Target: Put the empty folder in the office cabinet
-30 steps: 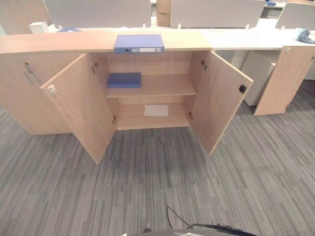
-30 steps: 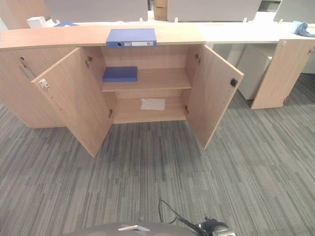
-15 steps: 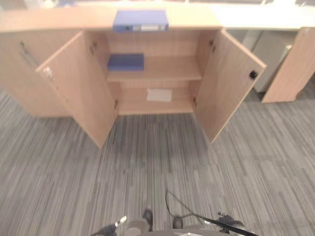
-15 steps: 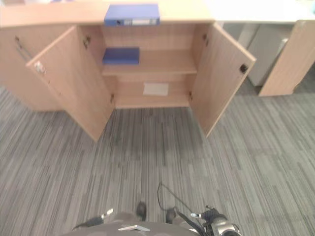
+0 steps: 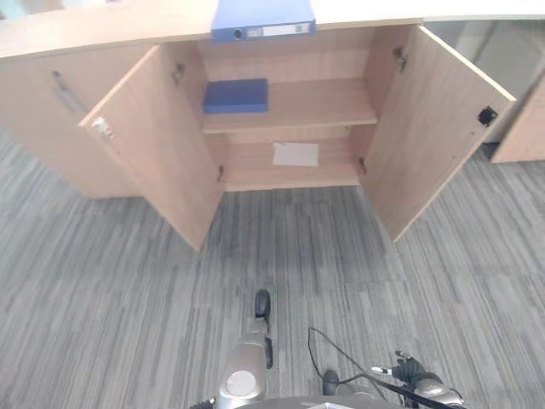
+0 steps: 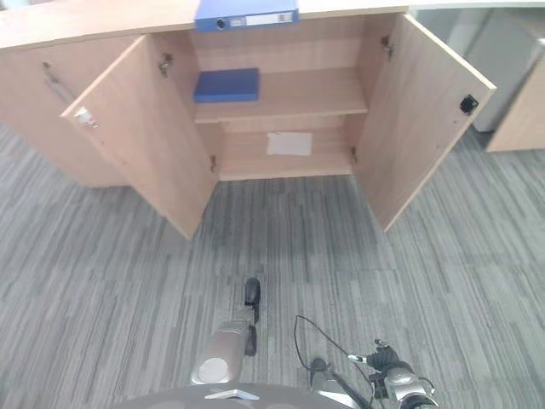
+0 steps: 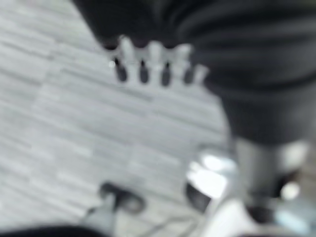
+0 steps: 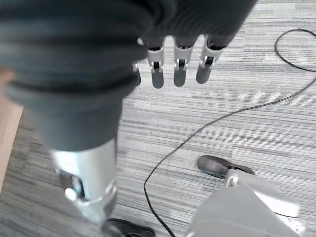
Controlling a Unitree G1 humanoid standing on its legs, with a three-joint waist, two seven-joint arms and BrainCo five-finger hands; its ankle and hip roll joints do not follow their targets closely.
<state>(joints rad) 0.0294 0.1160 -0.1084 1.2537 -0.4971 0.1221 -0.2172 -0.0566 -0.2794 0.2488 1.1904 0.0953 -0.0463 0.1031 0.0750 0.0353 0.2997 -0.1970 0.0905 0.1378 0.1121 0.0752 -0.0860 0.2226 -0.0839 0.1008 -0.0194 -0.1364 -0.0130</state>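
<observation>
Eye views: the folder (image 5: 262,17) lies flat at the front edge of the worktop (image 5: 102,25), above the open cabinet (image 6: 281,94), well out of reach; a rushed approach could clip a door (image 6: 426,111). Grey carpet (image 5: 102,281) all round.

Left wrist view: left hand (image 7: 153,61) hangs empty, fingers apparently relaxed.

Right wrist view: right hand (image 8: 180,61) empty, fingers straight.

Left hand (image 7: 153,61) hangs empty, fingers relaxed; grey striped carpet (image 7: 64,123) beneath.
</observation>
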